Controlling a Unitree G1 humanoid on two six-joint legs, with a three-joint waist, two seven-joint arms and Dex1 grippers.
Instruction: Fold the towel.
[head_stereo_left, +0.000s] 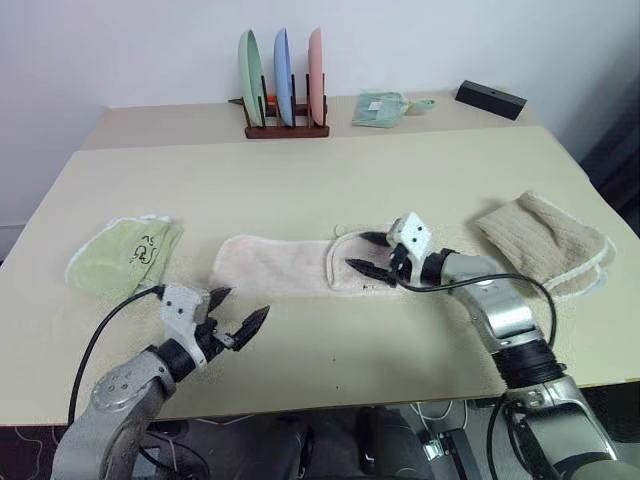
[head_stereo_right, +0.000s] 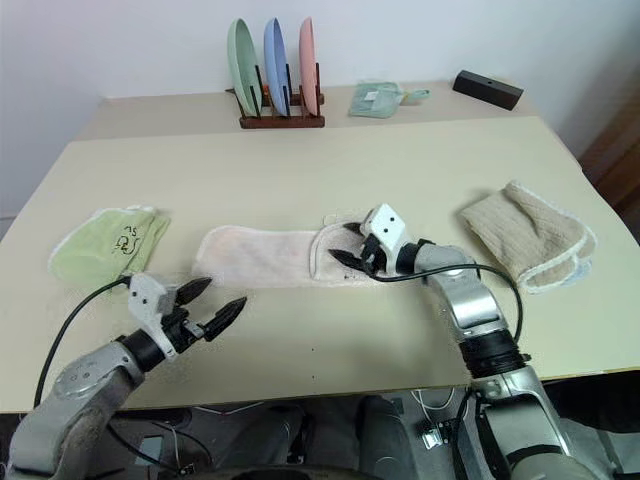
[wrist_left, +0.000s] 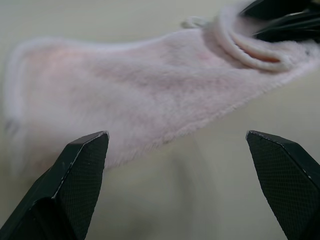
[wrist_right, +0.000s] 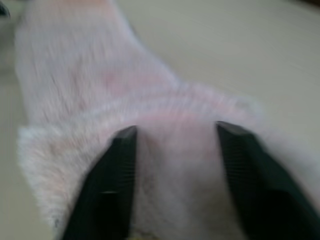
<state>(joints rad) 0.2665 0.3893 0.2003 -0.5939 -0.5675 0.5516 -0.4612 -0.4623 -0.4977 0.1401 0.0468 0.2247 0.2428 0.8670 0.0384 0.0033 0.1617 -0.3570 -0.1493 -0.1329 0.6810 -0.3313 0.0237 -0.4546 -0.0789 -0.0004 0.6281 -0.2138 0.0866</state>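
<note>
One partial fold is noted in the head views: the towel (head_stereo_left: 285, 266) lies mid-bench, its right end doubled over, between the green towel (head_stereo_left: 125, 253) and the tan towel (head_stereo_left: 548, 240). The right gripper (head_stereo_left: 369, 253) hovers over that doubled end, jaws parted, empty.

In the left wrist view, the left gripper (wrist_left: 177, 145) stands wide, short of the towel's near edge.

In the right wrist view, pile fills the gap between the fingers (wrist_right: 112, 175). A fresh grasp of an end is judged necessary next.
</note>
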